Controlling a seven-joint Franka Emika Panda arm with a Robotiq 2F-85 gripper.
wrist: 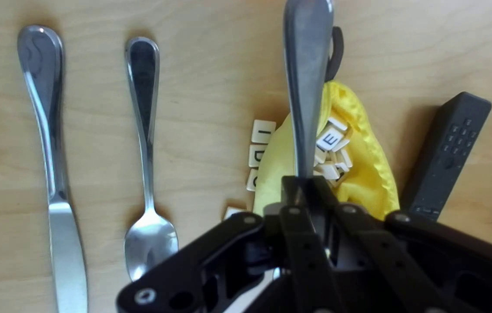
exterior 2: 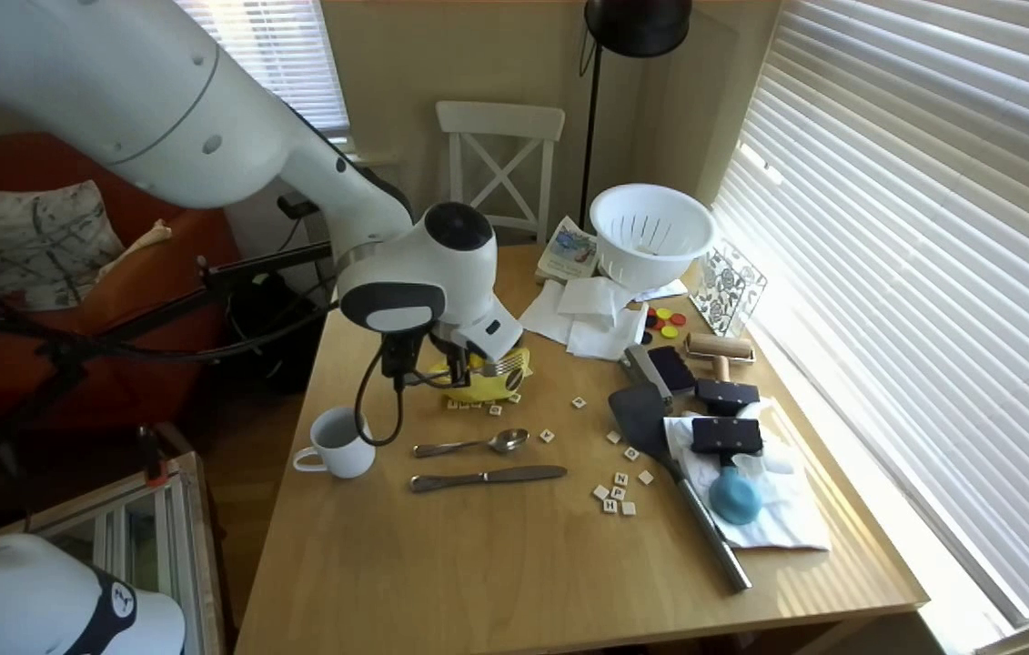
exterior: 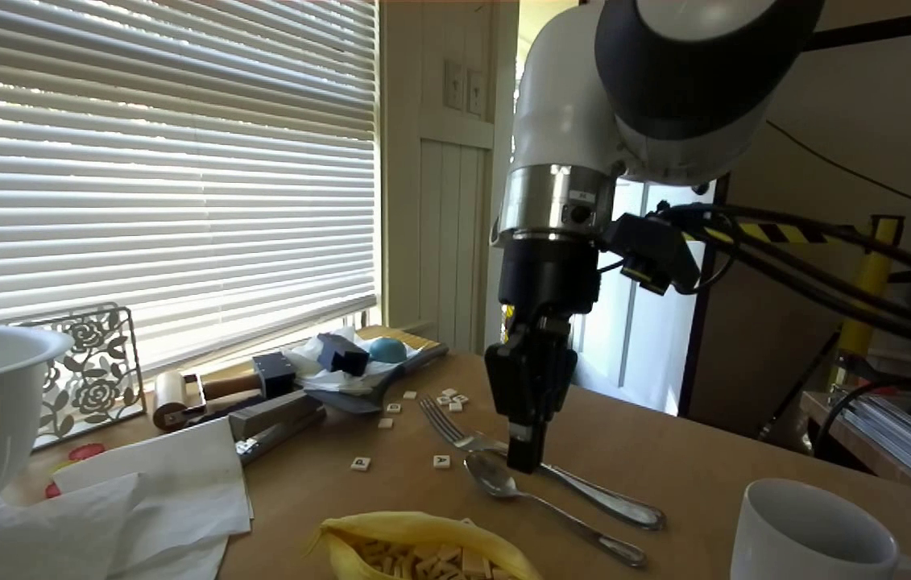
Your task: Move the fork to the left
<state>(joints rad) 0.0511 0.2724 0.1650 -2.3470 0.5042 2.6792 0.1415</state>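
1. The fork [wrist: 306, 89] is in your gripper [wrist: 301, 190]: it seems raised over the yellow pouch [wrist: 279, 167], though I cannot tell how large is the gap beneath.
2. In the wrist view the fingers [wrist: 289, 188] are clenched upon its narrow stem; the handle [wrist: 309, 32] points out beyond them, and in an exterior view the tines [exterior 2: 507, 366] show against the yellow of the pouch.
3. By the shine I judge it metal: light to carry, stiff, not fragile. You may press firmly.
4. Such smooth metal can slip, and a thin stem offers little surface. If you swing quickly, the fork may turn between the fingers.
5. The stem seems to me a good place for holding, better than the wide handle end, where the weight would hang on one side.
6. Before going left, give it some height, so the tines do not catch the pouch or its letter tiles [wrist: 329, 138]. In the wrist view the spoon [wrist: 143, 108] and the knife [wrist: 57, 174] lie left of the fork; whose left the task means, I cannot tell.
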